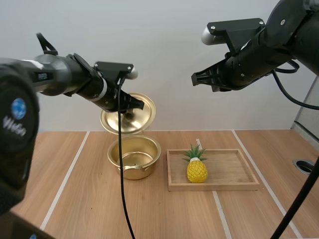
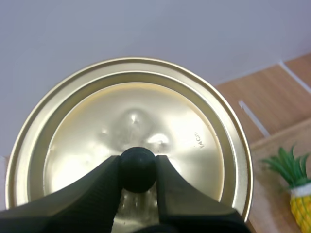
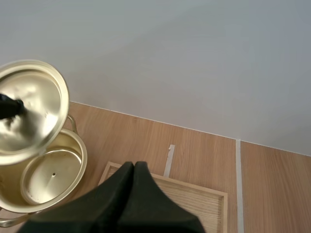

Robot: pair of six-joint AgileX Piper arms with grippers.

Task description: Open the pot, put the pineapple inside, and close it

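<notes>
The lid (image 1: 128,113) is a round disc of thin, shiny brass-coloured metal with raised concentric rings near its rim and a slightly dented centre. The left jaws pinch its small, smooth black ball knob (image 2: 138,170) between their ribbed black inner faces and hold the lid tilted on edge in the air, just above and behind the pot (image 1: 137,172). The pot is the same polished golden metal, shallow and round, with a loop handle, and it stands open on the bench (image 1: 75,199).

The pineapple (image 1: 197,168) is small, with a bumpy yellow body and a spiky green crown. It stands upright in the flat rectangular wooden tray (image 1: 229,172), just right of the pot. The right jaws are pressed together into one dark wedge that grips nothing, high above the tray.

The bench is light wood-grain board crossed by pale strips. Behind it is a plain pale grey wall (image 1: 164,45).
</notes>
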